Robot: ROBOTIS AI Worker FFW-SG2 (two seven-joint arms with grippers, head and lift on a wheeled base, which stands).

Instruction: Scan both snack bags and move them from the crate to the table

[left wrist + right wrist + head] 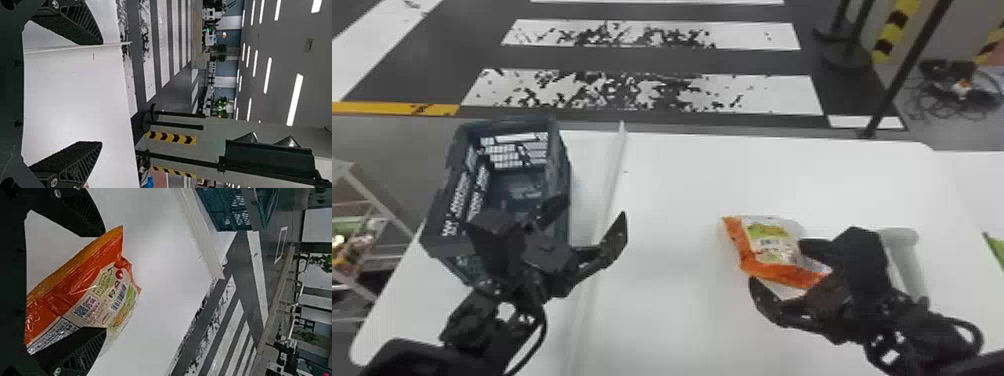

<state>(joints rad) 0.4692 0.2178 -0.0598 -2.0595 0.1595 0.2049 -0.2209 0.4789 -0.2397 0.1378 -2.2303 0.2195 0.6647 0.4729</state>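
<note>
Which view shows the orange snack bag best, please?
The right wrist view: the bag lies close there, its barcode plain. The head view shows it smaller, partly covered by the right tool. A reddish speck in the left wrist view may be it; I cannot tell.

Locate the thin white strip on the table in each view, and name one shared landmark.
Head view: strip, between crate and snack bag.
Left wrist view: strip, near one finger.
Right wrist view: strip, between snack bag and crate.
Shared landmark: striped floor.
</note>
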